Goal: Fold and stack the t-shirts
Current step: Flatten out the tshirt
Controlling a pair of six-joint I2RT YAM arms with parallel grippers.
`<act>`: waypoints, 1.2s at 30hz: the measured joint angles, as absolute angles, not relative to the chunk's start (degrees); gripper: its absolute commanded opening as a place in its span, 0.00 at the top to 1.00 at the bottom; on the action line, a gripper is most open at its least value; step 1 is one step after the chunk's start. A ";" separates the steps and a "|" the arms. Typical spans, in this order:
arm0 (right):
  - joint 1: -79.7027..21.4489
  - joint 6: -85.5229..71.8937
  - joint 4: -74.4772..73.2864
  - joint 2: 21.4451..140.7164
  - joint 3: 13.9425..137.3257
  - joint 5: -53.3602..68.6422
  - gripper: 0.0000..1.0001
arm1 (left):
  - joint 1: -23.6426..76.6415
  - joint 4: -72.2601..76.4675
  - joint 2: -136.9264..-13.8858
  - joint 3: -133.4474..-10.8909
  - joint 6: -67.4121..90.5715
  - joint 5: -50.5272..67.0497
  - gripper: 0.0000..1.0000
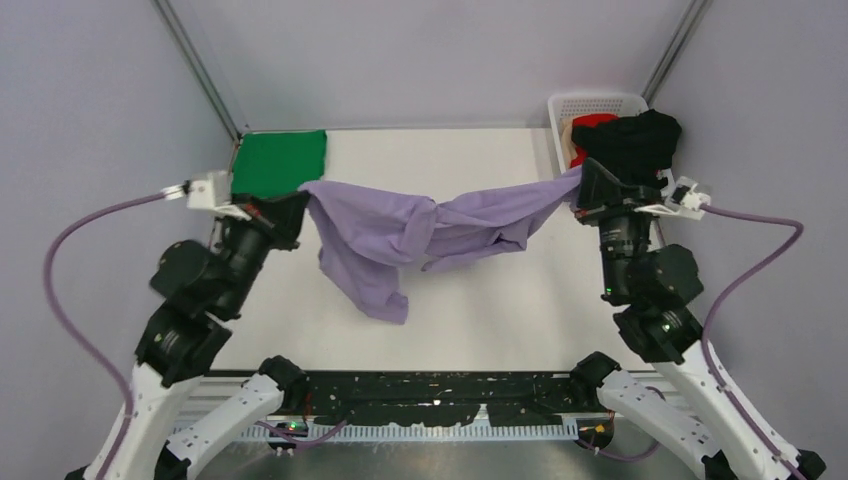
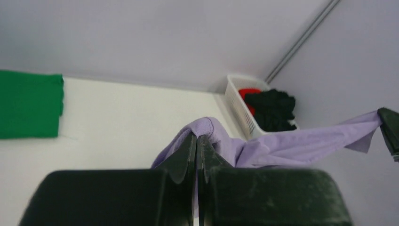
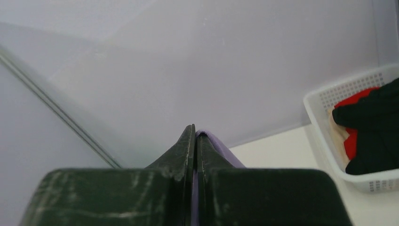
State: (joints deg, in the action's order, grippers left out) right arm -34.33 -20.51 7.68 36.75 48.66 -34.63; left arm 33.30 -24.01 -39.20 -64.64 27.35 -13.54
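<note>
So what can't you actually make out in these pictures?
Top view: the black cloth t-shirt heaped in the white perforated plastic basket hides most of the red t-shirt and anything below.
Right wrist view: the right gripper blocks nearly all the lavender-purple cloth t-shirt.
Left wrist view: the folded bright green t-shirt is cut off by the left edge.

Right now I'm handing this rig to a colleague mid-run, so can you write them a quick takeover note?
Left hand: shut on the lavender shirt.
Right hand: shut on its other end; it sags, bunched, between them.
Done: green shirt lies folded at the far left corner.
Left: fold and stack the lavender one; black shirt and red shirt are in the basket, far right.
</note>
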 measured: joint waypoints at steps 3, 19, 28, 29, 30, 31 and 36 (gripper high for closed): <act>-34.33 -17.61 7.03 32.75 52.90 -32.14 0.95 | 33.30 -24.58 -33.28 -69.45 24.82 -16.93 1.00; -34.33 -13.63 -6.00 21.76 68.86 -27.14 0.95 | 33.32 -27.92 -20.97 -79.31 18.98 -23.81 1.00; -34.37 -12.32 -11.60 35.18 74.46 -40.16 0.95 | 33.19 -26.81 -35.22 -79.94 18.81 -37.87 1.00; -34.28 -12.05 -11.49 37.85 74.46 -42.17 0.95 | 32.73 -26.72 -38.35 -79.75 19.05 -39.97 1.00; -34.00 -11.92 -11.57 41.41 74.24 -44.64 0.95 | 31.31 -27.18 -42.37 -79.53 19.53 -41.21 1.00; -33.21 -11.92 -11.62 45.39 73.93 -46.28 0.95 | 28.69 -27.83 -46.68 -79.35 20.78 -41.06 1.00; -23.92 -15.31 -10.50 64.86 68.77 -41.34 0.95 | 13.98 -28.18 -67.48 -74.54 27.20 -30.85 1.00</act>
State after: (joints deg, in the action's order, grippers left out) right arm -23.92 -15.31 -10.50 64.86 68.77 -41.34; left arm 13.98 -28.18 -67.48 -74.54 27.20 -30.85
